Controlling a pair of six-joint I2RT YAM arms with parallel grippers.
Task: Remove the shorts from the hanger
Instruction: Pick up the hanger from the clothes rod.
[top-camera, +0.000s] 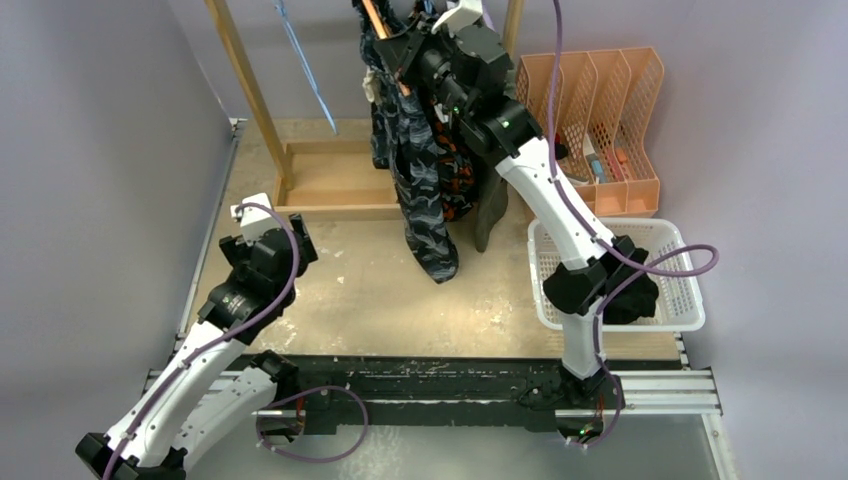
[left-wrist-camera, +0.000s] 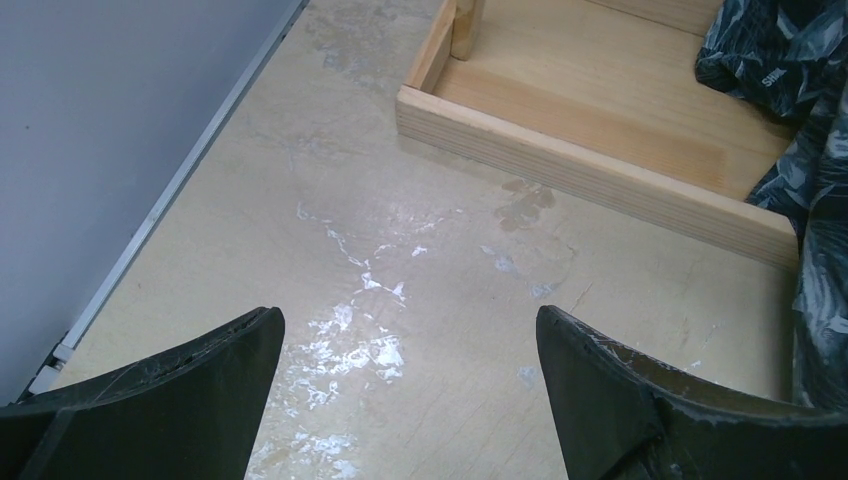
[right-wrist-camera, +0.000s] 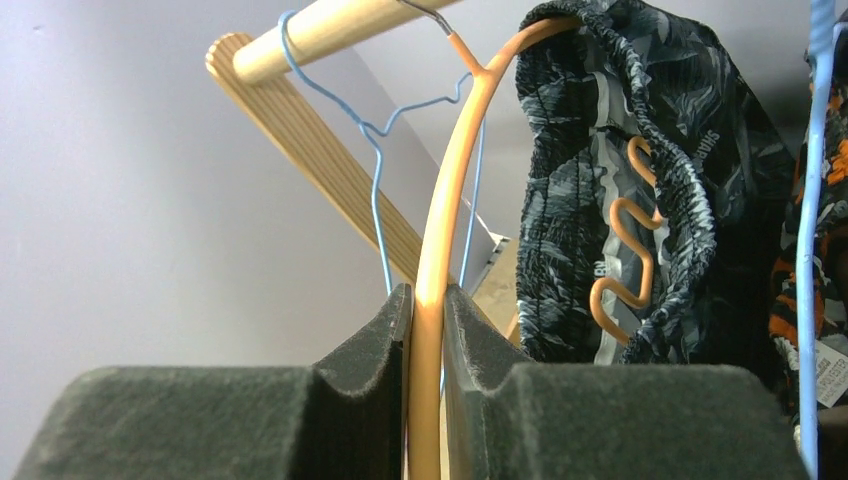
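Dark wavy-patterned shorts (top-camera: 425, 200) hang from an orange hanger (top-camera: 385, 40) on the wooden rack. Beside them hang orange-black-white blotched shorts (top-camera: 458, 175) and an olive green pair (top-camera: 490, 215). A plain black pair (top-camera: 635, 290) lies in the white basket. My right gripper (right-wrist-camera: 428, 300) is shut on the orange hanger's (right-wrist-camera: 440, 200) bare side arm, left of the wavy shorts (right-wrist-camera: 590, 180), whose waistband is draped over the hanger. My left gripper (left-wrist-camera: 410, 330) hovers open over the table with nothing in it, short of the rack's base frame (left-wrist-camera: 580, 160).
An empty blue wire hanger (right-wrist-camera: 375, 140) hangs on the rod (right-wrist-camera: 330, 30) left of the orange one. The white basket (top-camera: 690, 300) stands at the right, with an orange file organizer (top-camera: 610, 110) behind it. A slanted rack post (top-camera: 245, 80) rises at the left.
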